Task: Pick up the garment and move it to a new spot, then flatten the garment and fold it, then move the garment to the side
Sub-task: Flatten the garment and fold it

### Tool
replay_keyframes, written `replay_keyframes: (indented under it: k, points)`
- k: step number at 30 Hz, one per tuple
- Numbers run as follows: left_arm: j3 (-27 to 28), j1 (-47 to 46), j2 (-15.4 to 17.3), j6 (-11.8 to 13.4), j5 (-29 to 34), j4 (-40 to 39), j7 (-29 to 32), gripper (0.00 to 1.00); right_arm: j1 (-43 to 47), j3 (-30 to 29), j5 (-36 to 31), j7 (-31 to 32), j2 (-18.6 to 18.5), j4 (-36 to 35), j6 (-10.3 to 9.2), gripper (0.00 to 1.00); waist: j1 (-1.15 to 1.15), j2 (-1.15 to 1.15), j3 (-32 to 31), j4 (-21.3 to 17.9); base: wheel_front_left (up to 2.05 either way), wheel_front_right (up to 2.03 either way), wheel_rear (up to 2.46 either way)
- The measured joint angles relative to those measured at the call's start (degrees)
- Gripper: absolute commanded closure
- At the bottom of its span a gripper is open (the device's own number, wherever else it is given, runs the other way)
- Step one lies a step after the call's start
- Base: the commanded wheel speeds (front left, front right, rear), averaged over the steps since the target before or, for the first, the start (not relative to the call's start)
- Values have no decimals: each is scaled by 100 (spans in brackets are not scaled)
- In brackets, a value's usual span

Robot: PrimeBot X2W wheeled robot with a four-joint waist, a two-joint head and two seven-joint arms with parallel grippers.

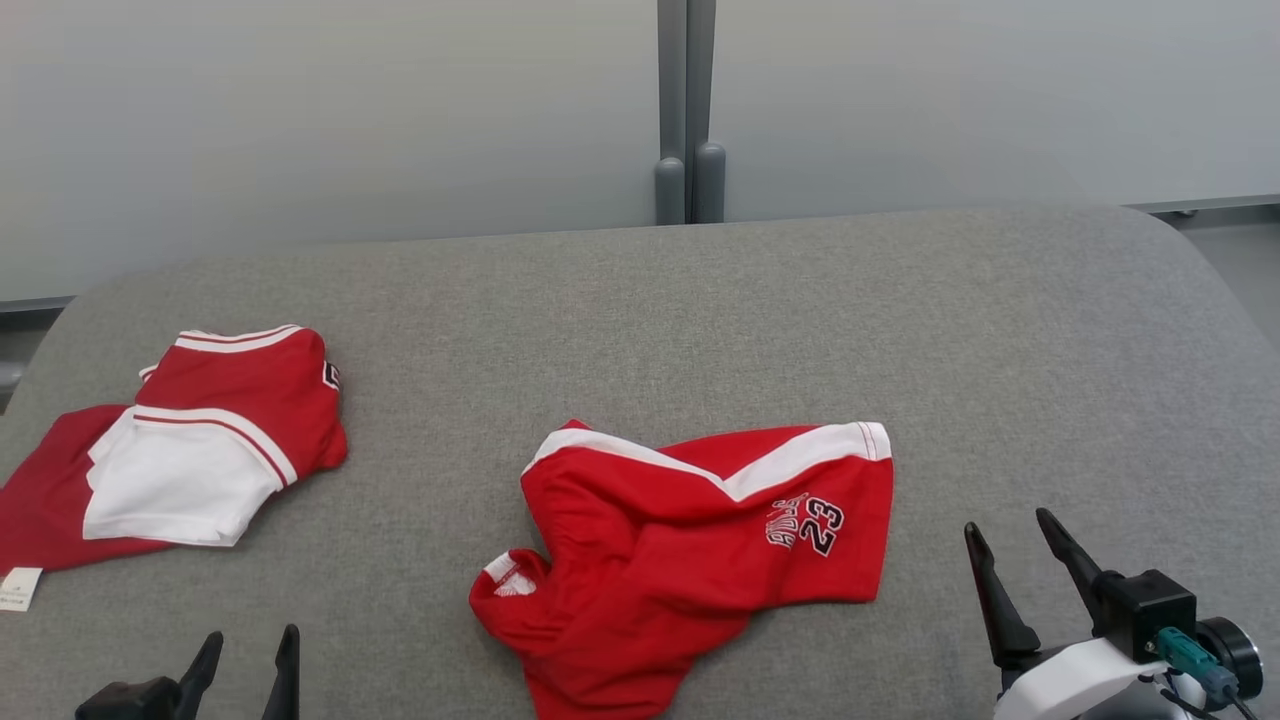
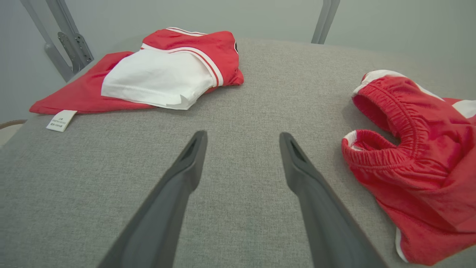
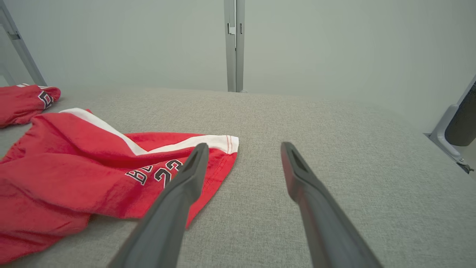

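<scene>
A crumpled red garment (image 1: 690,560) with white stripes and the number 23 lies near the front middle of the grey padded table (image 1: 700,320). My left gripper (image 1: 252,640) is open at the lower left, apart from the garment and with nothing between its fingers. In the left wrist view the left gripper (image 2: 242,136) points at bare table, with the garment's elastic waistband (image 2: 416,167) to its right. My right gripper (image 1: 1007,523) is open just right of the garment's hem. In the right wrist view the right gripper (image 3: 244,146) hovers beside that hem, and the garment (image 3: 74,175) spreads to its left.
A pile of red and white clothes (image 1: 200,450) lies at the table's left edge, with a white label (image 1: 20,588) sticking out. The same pile (image 2: 167,70) is ahead in the left wrist view. A grey post (image 1: 687,110) stands behind the table against pale wall panels.
</scene>
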Motion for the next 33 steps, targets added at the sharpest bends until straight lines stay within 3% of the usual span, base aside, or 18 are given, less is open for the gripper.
replay_keyframes:
  k: [33]
  points:
    - [135, 100, -8, 4, 1, -308, -223, 0, -1, -346, -44, 0, -65, -112, -52, 0, 0, 0, 150, 44, 0, 0, 0]
